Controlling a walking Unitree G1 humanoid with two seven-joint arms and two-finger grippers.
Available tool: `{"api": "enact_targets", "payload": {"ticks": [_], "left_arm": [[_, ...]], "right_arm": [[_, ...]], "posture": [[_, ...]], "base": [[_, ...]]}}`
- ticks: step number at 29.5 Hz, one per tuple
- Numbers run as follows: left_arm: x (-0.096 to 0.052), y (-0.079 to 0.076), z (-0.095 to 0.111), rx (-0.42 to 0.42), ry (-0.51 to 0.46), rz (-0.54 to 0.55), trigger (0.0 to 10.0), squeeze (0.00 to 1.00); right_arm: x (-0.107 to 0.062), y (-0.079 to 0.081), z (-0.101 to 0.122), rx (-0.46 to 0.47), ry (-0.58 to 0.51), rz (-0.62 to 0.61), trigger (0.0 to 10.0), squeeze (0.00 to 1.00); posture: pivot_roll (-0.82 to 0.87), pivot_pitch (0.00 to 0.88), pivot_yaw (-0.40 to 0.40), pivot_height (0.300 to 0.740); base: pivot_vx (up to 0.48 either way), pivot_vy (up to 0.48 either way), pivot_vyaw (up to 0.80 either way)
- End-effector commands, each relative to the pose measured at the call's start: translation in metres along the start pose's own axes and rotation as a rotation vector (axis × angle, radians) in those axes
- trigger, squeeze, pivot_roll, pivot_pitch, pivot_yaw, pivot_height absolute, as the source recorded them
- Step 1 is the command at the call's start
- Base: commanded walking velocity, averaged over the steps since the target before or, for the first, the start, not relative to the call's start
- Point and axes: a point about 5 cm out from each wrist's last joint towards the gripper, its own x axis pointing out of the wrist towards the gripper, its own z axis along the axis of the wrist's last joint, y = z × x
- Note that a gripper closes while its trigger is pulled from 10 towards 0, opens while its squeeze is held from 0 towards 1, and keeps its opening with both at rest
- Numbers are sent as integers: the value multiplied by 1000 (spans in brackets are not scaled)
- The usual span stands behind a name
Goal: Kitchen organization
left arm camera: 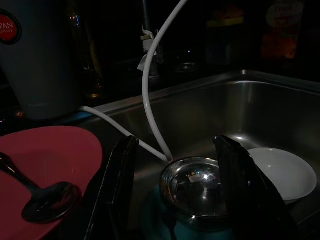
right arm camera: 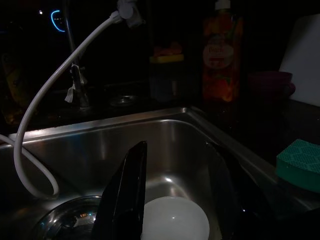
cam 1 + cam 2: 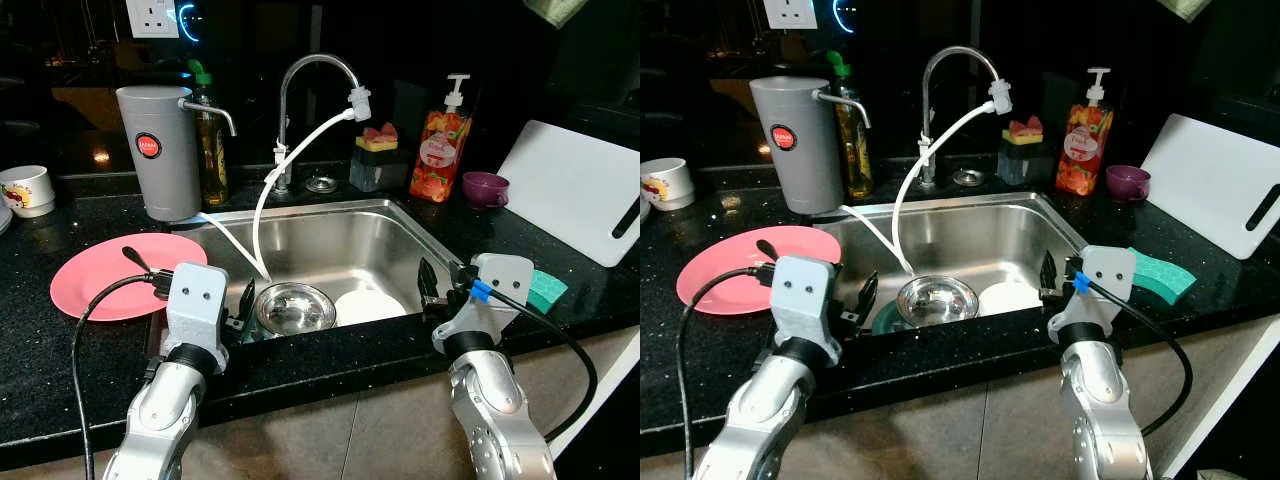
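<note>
Stainless steel bowl [image 3: 293,307] is sat in the sink [image 3: 330,215] beside a white bowl [image 3: 369,305]. It's lined up just ahead of the left gripper [image 3: 243,305], spread and empty. The white one is faced by the right gripper [image 3: 430,288], also parted.

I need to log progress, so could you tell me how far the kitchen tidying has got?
Done: nothing visibly. In hand: left gripper and right gripper hang open over the sink, holding nothing. Left: steel bowl and white bowl in it; pink plate with spoon.
</note>
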Motion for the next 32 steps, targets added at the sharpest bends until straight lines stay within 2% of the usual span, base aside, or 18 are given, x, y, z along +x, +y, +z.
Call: {"api": "enact_targets", "payload": {"ticks": [1, 32], "left_arm": [[0, -1, -5, 4, 19, -2, 10000, 0], [1, -2, -4, 16, 12, -3, 10000, 0]], "right_arm": [[0, -2, 0, -10, 4, -10, 10000, 0], [2, -1, 2, -5, -6, -5, 10000, 0]], "posture": [[100, 46, -50, 740], [101, 40, -55, 740]], "base": [[0, 0, 0], [0, 0, 0]]}}
